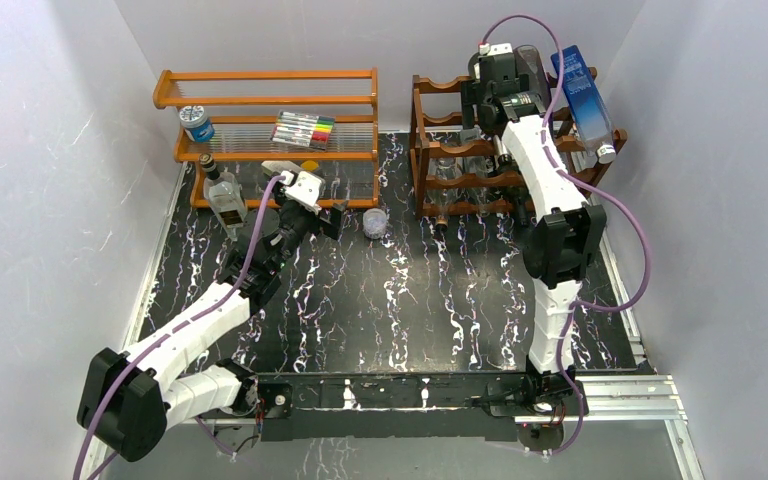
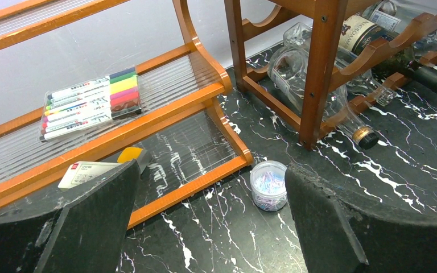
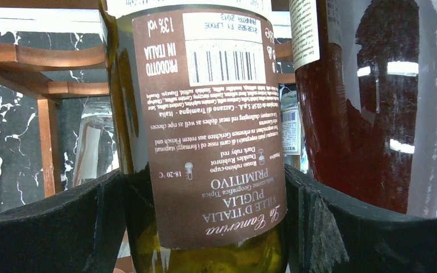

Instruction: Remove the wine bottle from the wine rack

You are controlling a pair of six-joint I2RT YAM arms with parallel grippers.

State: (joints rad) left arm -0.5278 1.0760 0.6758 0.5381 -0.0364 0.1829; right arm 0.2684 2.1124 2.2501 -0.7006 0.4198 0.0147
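Right wrist view, wine bottle [image 3: 205,102] centrally between the open fingers of right tool [image 3: 205,193], wine rack [image 3: 45,56] rails behind it, left tool [image 2: 210,222] spread wide over worktop [image 2: 409,187]

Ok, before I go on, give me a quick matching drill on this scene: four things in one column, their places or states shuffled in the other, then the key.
Things
1. marker pack
2. jar of paper clips
3. wine bottle with the brown label
4. left gripper

Places or states
A. between the right gripper fingers
B. open, holding nothing
C. lying on a ribbed tier of the orange shelf
D. standing on the table, between the orange shelf and the wine rack

Pairs: 1-C, 2-D, 3-A, 4-B
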